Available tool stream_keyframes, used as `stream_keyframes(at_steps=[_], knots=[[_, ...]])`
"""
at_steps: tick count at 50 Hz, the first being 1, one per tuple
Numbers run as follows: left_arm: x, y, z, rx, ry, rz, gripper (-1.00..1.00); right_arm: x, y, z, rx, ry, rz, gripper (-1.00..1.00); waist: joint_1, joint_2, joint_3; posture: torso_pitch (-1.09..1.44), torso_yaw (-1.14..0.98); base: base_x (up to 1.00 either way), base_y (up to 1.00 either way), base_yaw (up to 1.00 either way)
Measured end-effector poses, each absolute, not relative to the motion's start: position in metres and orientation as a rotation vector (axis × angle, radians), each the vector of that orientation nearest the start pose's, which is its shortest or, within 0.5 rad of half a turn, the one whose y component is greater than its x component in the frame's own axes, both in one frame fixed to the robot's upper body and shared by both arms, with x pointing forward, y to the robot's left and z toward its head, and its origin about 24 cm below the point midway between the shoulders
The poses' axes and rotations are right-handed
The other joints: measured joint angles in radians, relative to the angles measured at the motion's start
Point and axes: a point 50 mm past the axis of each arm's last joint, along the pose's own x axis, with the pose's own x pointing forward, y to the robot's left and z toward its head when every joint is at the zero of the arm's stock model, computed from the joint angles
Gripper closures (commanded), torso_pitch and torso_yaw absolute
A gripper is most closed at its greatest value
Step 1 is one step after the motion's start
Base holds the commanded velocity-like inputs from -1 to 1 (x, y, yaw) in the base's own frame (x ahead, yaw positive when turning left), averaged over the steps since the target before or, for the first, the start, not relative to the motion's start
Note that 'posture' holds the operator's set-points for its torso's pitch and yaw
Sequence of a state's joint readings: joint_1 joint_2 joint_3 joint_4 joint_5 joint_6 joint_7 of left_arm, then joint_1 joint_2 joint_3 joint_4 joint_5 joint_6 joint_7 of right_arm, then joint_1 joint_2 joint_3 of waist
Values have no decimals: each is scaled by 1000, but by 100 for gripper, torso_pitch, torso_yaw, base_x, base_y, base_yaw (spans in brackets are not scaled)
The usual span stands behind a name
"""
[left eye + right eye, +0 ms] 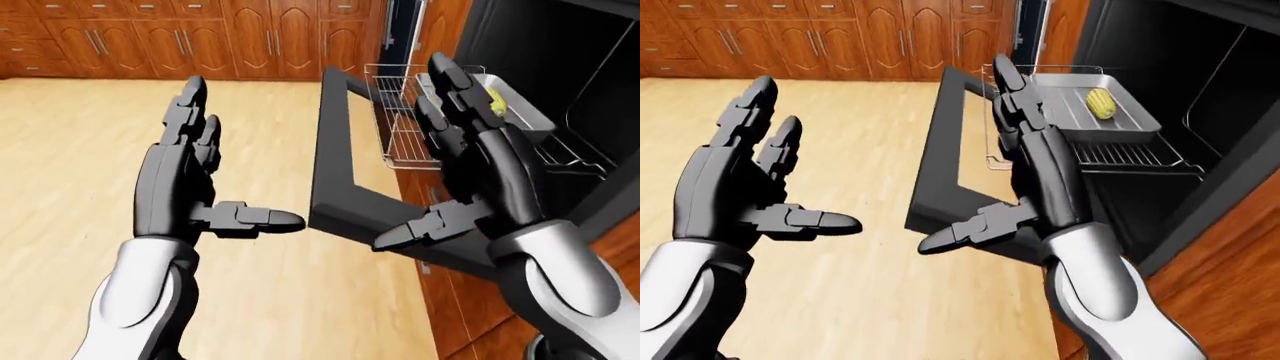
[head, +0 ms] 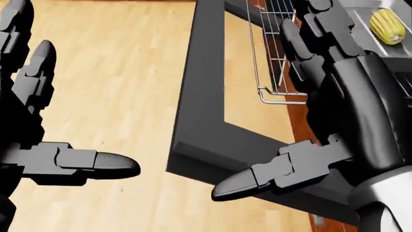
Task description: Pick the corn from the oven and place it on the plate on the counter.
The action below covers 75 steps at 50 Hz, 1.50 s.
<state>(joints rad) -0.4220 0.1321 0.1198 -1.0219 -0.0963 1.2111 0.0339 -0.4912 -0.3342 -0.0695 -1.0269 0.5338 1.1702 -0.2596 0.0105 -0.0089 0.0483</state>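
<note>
The yellow corn (image 1: 1100, 103) lies in a grey baking tray (image 1: 1126, 126) on the pulled-out wire rack (image 1: 1130, 154) of the oven. In the head view the corn (image 2: 386, 25) shows at the top right, behind my right hand. My right hand (image 1: 970, 150) is held up open, left of and short of the tray, over the lowered oven door (image 1: 932, 187). Further left, my left hand (image 1: 810, 161) is open too, above the floor. Neither hand holds anything. No plate or counter shows.
The dark oven door with its glass window juts out over the wooden floor (image 1: 860, 300). The black oven cavity (image 1: 1180, 67) opens at the right. Wooden cabinets (image 1: 840, 37) line the top of the eye views, and a wooden cabinet front (image 1: 1230, 262) stands at the lower right.
</note>
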Motion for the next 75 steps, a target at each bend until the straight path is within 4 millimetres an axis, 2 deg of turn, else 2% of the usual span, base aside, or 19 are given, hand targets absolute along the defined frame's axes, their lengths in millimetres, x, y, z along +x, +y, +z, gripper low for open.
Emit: stream_keyframes(at_steps=[3,4,7,19,21,25,27,32,35,42,44,46,48,54,60,64,66,70,75], knots=[[222,150,236,79,-227,-25,-100,214,-134,251,-132,-297,194,-100,-12,52,20,0,0,42,-24,0],[222,151,234,80,-213,-22,-100,213,-135,250,-134,-288,191,-100,-10,48,31,0,0,48,-31,0],[222,149,230,80,-189,-20,-100,211,-137,250,-164,-284,196,-100,0,47,8,0,0,49,-28,0],[221,147,239,79,-233,-21,-100,206,-136,260,-147,-339,197,-100,30,-77,0,0,0,50,-25,0],[221,143,236,80,-213,-53,-100,208,-139,257,-143,-315,173,-100,20,-64,14,0,0,43,-18,0],[222,145,240,83,-221,-65,-100,208,-137,263,-144,-335,168,-100,14,-64,-5,0,0,17,-2,0],[221,149,245,83,-246,-48,-100,207,-134,268,-133,-364,170,-100,9,-51,4,0,0,0,0,0],[221,157,246,77,-244,-27,-100,211,-129,268,-132,-348,173,-100,-1,28,8,0,0,0,0,0],[222,161,242,76,-209,-16,-100,214,-125,262,-131,-311,193,-100,10,-4,15,0,0,0,0,0],[221,164,251,85,-243,3,-100,212,-128,268,-127,-349,188,-100,3,24,21,0,0,0,0,0],[219,164,255,88,-266,-4,-100,212,-129,273,-121,-369,175,-100,4,11,27,0,0,0,0,0],[218,163,258,89,-282,-7,-100,210,-130,277,-117,-387,169,-100,11,-23,22,0,0,0,0,0],[218,162,255,84,-267,-16,-100,210,-131,275,-112,-380,164,-100,4,-11,26,0,0,0,-6,0],[218,161,250,88,-240,-30,-100,211,-130,271,-118,-355,166,-100,-13,48,-10,0,0,0,-11,0],[218,165,250,83,-240,-6,-100,213,-126,267,-116,-336,193,-100,-7,16,-4,0,0,1,-6,0],[219,166,248,85,-222,9,-100,213,-125,266,-120,-333,201,-100,-1,36,-24,0,0,7,-16,0],[217,165,251,86,-245,5,-100,212,-126,268,-116,-352,198,-100,-2,29,-29,0,0,7,-15,0],[215,163,254,82,-274,-11,-100,211,-127,271,-110,-378,186,-100,3,-30,-18,0,0,5,-6,0],[217,160,248,82,-234,-44,-100,215,-130,268,-110,-344,156,-100,-1,3,22,0,0,0,0,0]])
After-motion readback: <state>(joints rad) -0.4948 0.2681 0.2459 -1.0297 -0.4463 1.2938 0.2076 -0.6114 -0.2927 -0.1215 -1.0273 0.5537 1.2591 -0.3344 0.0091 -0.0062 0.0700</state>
